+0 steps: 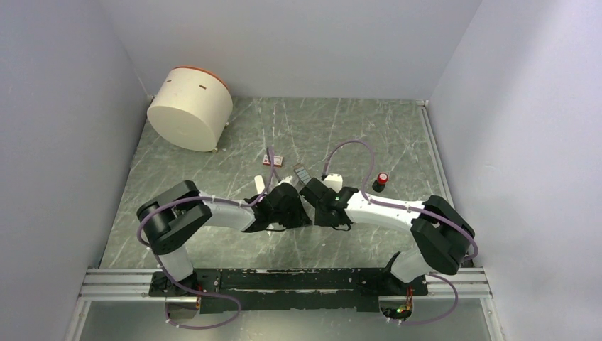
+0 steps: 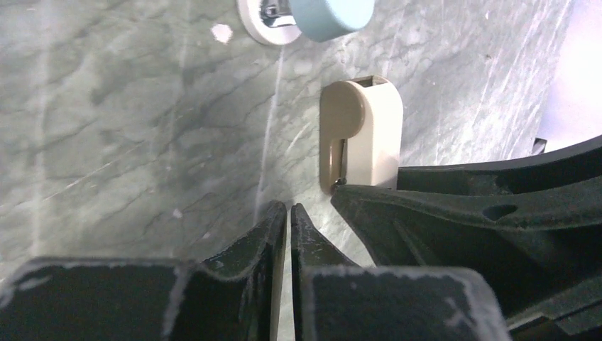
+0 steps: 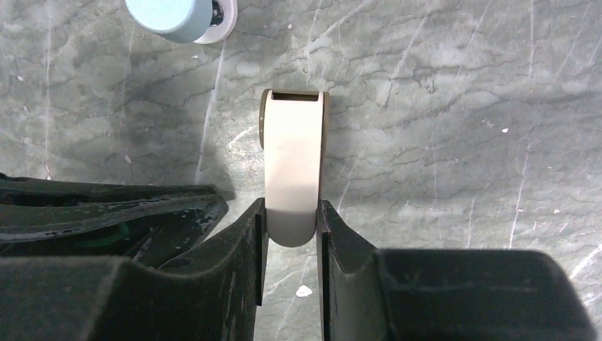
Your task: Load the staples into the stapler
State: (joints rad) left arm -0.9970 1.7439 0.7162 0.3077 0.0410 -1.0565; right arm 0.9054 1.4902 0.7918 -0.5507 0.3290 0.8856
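Observation:
The stapler [image 3: 292, 167], a slim white bar with a beige side, points away from my right gripper [image 3: 292, 222]. The gripper is shut on its near rounded end, low over the table. In the left wrist view the stapler [image 2: 362, 131] lies just right of my left gripper [image 2: 289, 211], which is shut and empty, with a right finger [image 2: 440, 213] across the stapler's near end. In the top view both grippers meet mid-table, left [image 1: 291, 190] and right [image 1: 307, 185], with the stapler [image 1: 302, 172] between the right one's tips. The staples, a small red and white box [image 1: 272, 158], lie just beyond, partly under a purple cable.
A large white cylinder [image 1: 190, 106] stands at the back left. A small red and black object [image 1: 382, 179] sits to the right of the grippers. A pale blue round cap on a white disc [image 3: 174, 15] lies beyond the stapler; it also shows in the left wrist view [image 2: 330, 14].

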